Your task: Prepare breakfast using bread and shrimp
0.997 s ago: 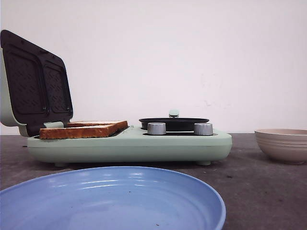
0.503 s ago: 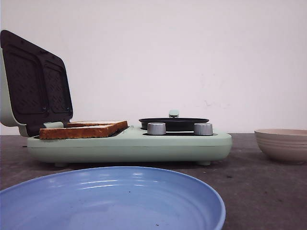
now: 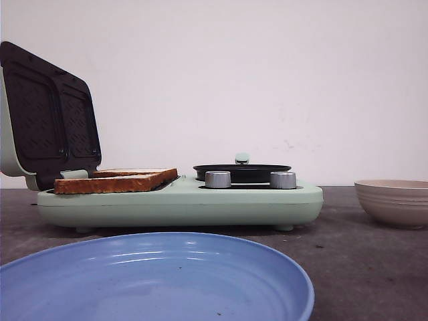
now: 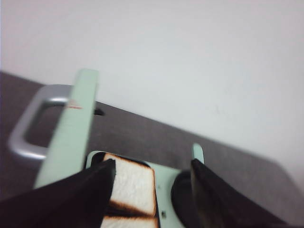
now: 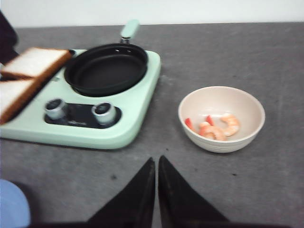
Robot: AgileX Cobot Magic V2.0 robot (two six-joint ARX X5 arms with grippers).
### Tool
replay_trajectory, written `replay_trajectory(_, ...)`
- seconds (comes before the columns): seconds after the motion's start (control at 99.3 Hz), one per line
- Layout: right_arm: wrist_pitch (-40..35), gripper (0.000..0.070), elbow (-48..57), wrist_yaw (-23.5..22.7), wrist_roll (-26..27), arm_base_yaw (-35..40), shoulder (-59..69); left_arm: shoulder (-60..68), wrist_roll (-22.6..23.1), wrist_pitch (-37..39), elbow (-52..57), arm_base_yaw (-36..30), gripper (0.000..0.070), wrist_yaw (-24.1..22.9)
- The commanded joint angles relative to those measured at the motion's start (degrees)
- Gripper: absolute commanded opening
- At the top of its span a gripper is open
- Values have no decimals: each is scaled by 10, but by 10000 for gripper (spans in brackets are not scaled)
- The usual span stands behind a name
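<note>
Bread (image 3: 117,180) is already down: 2 slices lie flat, side by side, on the lower plates of the mint-green breakfast maker (image 3: 180,204), whose lid (image 3: 47,114) stands open behind them. The black frying pan (image 5: 106,69) on the maker's other half looks bare.

Shrimp (image 5: 219,127) sits in the beige bowl (image 5: 222,140), on the table well to the right of the maker. More than 1 curled orange-pink piece shows there, bunched low in the bowl; blur hides how each one curves, so no long axis can be called.

By my reading, the next step is lifting shrimp into the pan, and the deciding relation is this: the bowl lies ahead of the right gripper (image 5: 157,190) and off to its right, apart from it, with the pan across on the other side. That arm is clearly the nearer one. Its fingers are pressed together with nothing between them, so they must part before any descent.

The left gripper (image 4: 152,185) hangs above the bread end beside the raised lid, fingers spread and empty.
</note>
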Motion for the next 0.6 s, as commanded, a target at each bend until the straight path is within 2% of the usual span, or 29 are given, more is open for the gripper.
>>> replay_trajectory(0.0, 8, 0, 6, -4, 25, 3, -1, 2, -82, 15, 4, 18, 353, 5)
replay_trajectory(0.131, 9, 0, 6, -13, 25, 3, -1, -3, -157, 23, 4, 81, 371, 36)
replay_trajectory(0.242, 9, 1, 6, -26, 24, 3, -1, -9, -221, 25, 4, 143, 371, 82)
replay_trajectory(0.453, 13, 1, 6, -32, 16, 3, -1, -7, -316, 43, 4, 235, 371, 178)
replay_trajectory(0.594, 14, 1, 6, -44, 14, 3, -1, -7, -360, 57, 4, 280, 371, 223)
